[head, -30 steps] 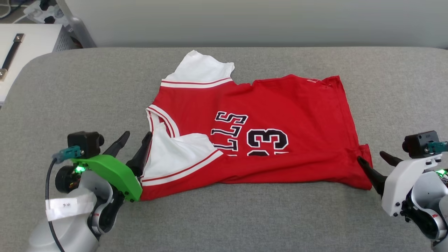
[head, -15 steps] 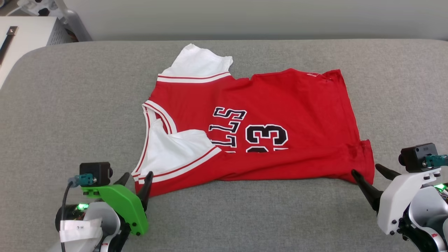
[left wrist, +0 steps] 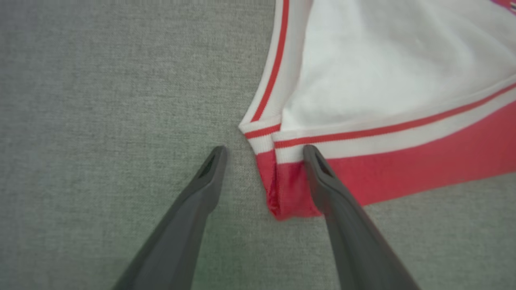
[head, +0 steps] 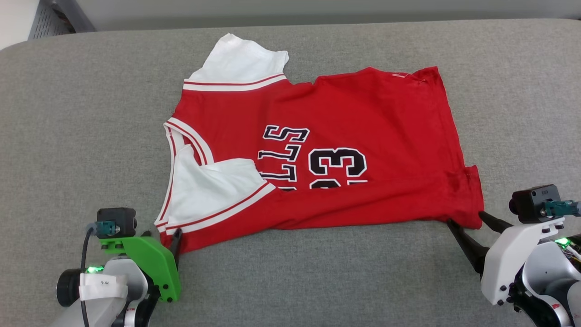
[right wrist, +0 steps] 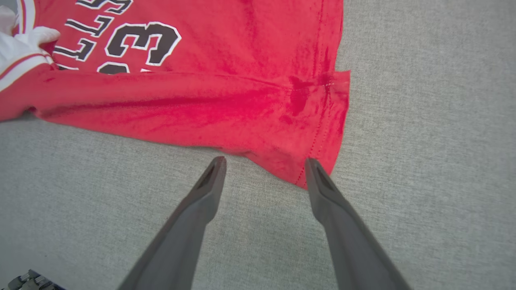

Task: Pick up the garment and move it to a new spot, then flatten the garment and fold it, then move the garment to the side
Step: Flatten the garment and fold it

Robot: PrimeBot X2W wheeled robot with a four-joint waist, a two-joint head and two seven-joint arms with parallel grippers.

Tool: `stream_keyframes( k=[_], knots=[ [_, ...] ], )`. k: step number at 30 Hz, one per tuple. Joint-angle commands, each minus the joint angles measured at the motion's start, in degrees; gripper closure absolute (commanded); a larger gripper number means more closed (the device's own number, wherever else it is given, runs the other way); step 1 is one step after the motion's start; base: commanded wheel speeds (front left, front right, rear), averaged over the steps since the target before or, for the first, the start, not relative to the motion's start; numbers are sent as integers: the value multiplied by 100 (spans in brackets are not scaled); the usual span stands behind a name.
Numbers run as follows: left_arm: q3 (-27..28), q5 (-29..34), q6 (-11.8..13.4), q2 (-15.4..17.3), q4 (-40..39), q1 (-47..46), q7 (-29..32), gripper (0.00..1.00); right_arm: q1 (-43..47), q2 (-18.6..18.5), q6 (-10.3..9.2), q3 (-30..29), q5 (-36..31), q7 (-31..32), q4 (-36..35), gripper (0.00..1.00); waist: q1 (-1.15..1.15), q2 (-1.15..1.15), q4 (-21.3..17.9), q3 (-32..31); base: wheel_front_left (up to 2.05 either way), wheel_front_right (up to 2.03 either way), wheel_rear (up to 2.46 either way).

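Note:
The garment [head: 372, 118], a red jersey with white sleeves, lies flat on the grey padded surface, collar to the left and hem to the right. Its near side is folded over, hiding the lower half of the black lettering and number. My left gripper [head: 163, 236] is open at the near-left corner. In the left wrist view that gripper [left wrist: 264, 149] straddles the striped corner of the garment [left wrist: 383, 80], one finger over the red edge. My right gripper [head: 465, 218] is open at the near-right hem corner. In the right wrist view the right gripper [right wrist: 265, 160] has one tip above the corner of the garment [right wrist: 242, 48].
The grey padded surface [head: 68, 113] extends widely to the left, right and front of the jersey. Its rounded back edge meets a pale wall. A perforated white cabinet [head: 43, 25] stands past the back-left corner.
The head camera has tilted down, shifting the whole picture up. My left gripper has come down at the near-left corner. My right gripper has pulled back slightly along the hem corner.

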Motion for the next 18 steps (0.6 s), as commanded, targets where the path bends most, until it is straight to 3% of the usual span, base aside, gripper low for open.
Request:
stream_keyframes(
  k=[1,4,5,6,7,14,18],
  knots=[
    [-64,43,58,11,199,-40,107,0,-3,24,-6,5,-38,-32,-9,0,0,0,-40,93,0,0,0],
    [-157,-57,-42,-44,433,-33,325,0,-32,12,-6,19,-30,-48,22,0,0,0,-50,138,0,0,0],
    [-190,-98,-95,-61,485,-24,402,51,-40,3,-6,17,-32,-52,38,0,0,0,-50,141,0,0,0],
    [-220,-130,-165,-78,532,-24,453,81,-48,-14,-6,11,-46,-55,62,0,0,0,-47,138,0,0,0],
    [-214,-164,-222,-101,558,-29,445,100,-51,-31,-6,5,-62,-58,85,0,0,0,-40,130,0,0,0],
    [-35,-140,-535,-227,598,-117,-206,100,-35,-169,-6,-84,-212,91,314,0,0,0,104,-165,0,0,0],
    [115,-70,-560,-198,343,-176,-577,100,-69,-158,-6,-200,-250,259,417,0,0,0,218,-331,0,0,0]
  ],
)
